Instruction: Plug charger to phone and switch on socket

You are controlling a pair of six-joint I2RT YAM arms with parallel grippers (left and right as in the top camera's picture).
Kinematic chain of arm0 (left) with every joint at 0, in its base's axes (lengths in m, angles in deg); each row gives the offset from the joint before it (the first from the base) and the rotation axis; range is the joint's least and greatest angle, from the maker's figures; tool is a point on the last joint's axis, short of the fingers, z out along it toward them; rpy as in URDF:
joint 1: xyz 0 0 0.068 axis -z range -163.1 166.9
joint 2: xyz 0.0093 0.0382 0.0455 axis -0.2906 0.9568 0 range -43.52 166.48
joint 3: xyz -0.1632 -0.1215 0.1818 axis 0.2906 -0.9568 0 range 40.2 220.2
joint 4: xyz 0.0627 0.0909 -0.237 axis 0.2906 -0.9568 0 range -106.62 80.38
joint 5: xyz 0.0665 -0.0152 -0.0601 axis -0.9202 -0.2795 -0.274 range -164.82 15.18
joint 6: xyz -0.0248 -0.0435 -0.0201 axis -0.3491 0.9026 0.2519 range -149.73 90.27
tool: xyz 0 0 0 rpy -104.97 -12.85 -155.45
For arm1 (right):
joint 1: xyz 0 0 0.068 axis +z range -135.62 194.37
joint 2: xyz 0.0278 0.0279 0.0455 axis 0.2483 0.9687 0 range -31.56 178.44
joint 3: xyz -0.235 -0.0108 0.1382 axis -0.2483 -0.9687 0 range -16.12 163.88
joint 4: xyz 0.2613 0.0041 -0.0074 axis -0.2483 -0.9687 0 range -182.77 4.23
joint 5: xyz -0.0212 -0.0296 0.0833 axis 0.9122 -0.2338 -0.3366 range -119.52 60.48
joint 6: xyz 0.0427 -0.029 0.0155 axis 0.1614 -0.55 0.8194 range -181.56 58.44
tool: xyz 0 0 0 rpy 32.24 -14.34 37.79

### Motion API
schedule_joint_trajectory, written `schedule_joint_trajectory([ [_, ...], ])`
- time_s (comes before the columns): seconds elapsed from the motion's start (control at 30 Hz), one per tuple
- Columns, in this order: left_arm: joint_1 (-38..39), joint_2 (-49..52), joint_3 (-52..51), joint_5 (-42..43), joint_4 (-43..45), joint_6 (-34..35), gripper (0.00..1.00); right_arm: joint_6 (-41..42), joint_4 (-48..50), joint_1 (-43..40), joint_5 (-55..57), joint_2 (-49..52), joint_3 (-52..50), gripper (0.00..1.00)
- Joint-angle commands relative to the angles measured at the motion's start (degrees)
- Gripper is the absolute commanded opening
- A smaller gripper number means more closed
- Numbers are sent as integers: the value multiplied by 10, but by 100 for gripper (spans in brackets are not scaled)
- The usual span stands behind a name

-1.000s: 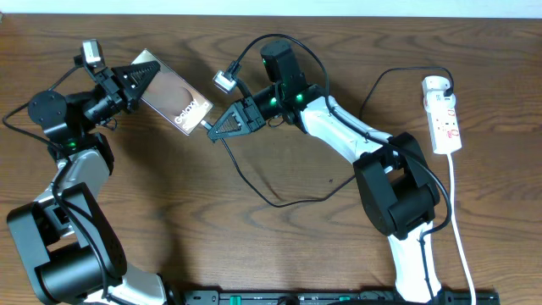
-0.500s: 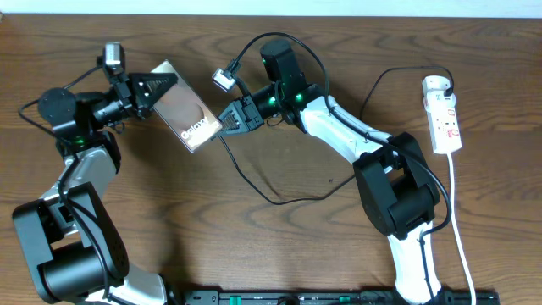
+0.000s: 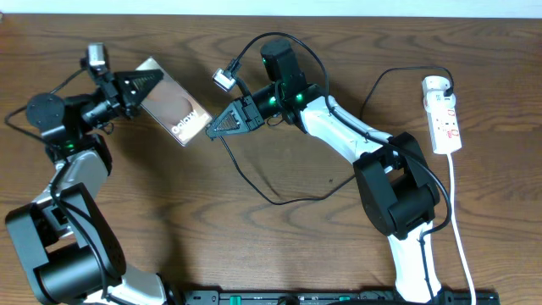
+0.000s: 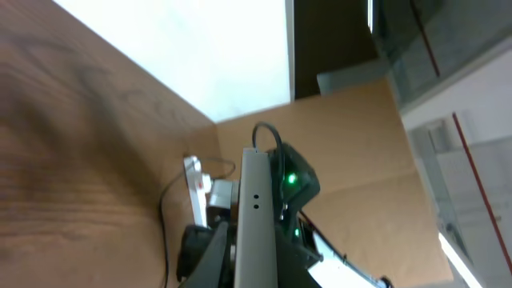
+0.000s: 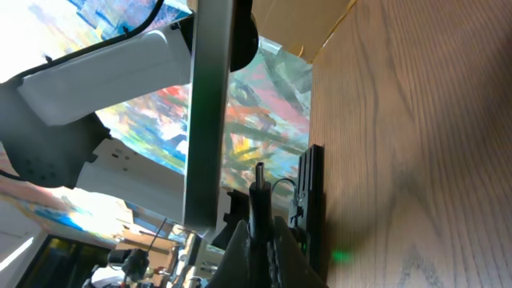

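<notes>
— So, what sits left of the phone?

— Only the left gripper. Its fingers are clamped on the phone's upper-left end and hold it on a slant over the table, with the white lettering facing the overhead camera.

— And from the left wrist?

— The phone shows edge-on, a thin grey strip with two small dots, pointing at a dark arm with a green light.

— What is just right of the phone?

— The right gripper, closed on the plug end of the charger. Its tip sits just beside the phone's lower-right end, with a small gap between them. In the right wrist view the plug tip sticks out past the pinched fingers, and the phone's edge stands a little to its left. Plug and phone are apart.

— And the cable?

— It drops below and to the right of the phone, loops across the wood, then climbs further right.

— And the socket?

— The socket lies far right of the phone, well apart from both grippers. A white plug sits in its top end. Its white lead trails down toward the table's near edge. I cannot tell how its switches stand.
</notes>
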Motion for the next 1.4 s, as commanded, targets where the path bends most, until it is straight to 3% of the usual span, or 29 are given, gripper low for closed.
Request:
schedule_joint_trajectory([
  [0.0, -13, -9, 14, -28, 7, 13, 7, -3, 1, 4, -14, -5, 11, 1],
  [0.67, -23, -9, 17, -60, 27, 4, 7, 19, 12, 18, -15, -9, 11, 1],
  [1.0, -24, -9, 17, -52, 39, 5, 7, 81, 92, 19, -15, -25, 11, 1],
  [1.37, -20, -9, 17, -50, 39, 10, 7, 81, 93, 20, -15, -25, 11, 1],
])
